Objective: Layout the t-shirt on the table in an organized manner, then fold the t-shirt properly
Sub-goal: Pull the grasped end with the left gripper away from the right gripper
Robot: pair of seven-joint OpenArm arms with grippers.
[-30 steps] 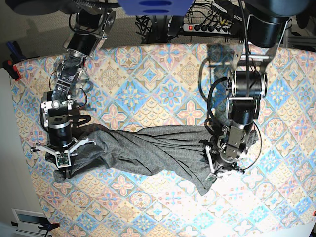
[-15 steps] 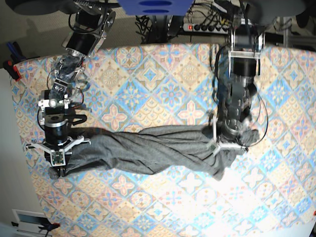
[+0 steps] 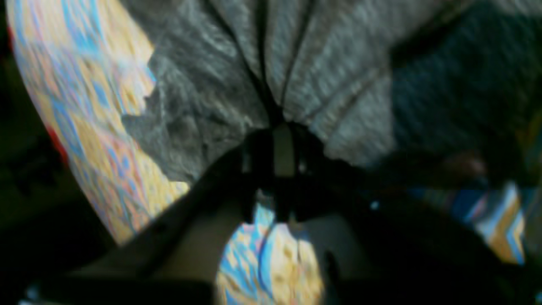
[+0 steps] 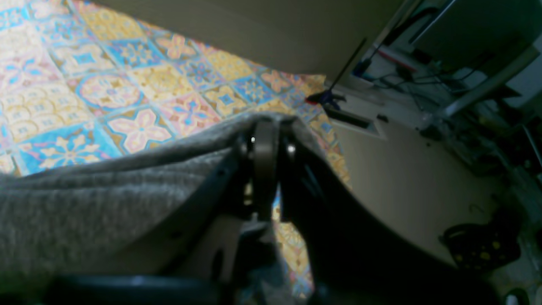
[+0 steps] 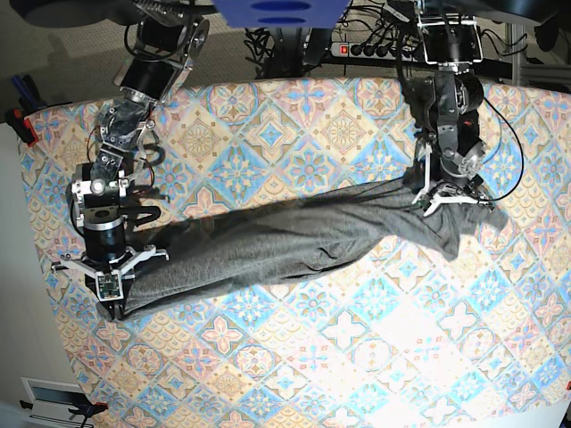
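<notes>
The dark-grey t-shirt [image 5: 285,241] lies as a long twisted band slanting across the table [image 5: 312,357], stretched between both arms. My left gripper [image 5: 446,203] is at its upper right end, with a flap of cloth hanging just right of it. In the left wrist view the blurred left gripper [image 3: 281,127] is pinched on gathered t-shirt [image 3: 203,106] folds above the table [image 3: 97,140]. My right gripper [image 5: 113,308] holds the lower left end near the table's left edge. In the right wrist view the right gripper [image 4: 266,127] is shut with t-shirt [image 4: 106,203] cloth draped over its tips.
A power strip [image 5: 375,49] and cables lie behind the table's far edge. A red clamp [image 5: 22,125] grips the left edge. Another clamp [image 4: 313,99] shows at the table corner, with floor and equipment beyond it.
My left gripper has moved up and to the right with its end of the t-shirt. The bunched cloth is now drawn into a longer, tauter diagonal band. The right arm has barely moved.
</notes>
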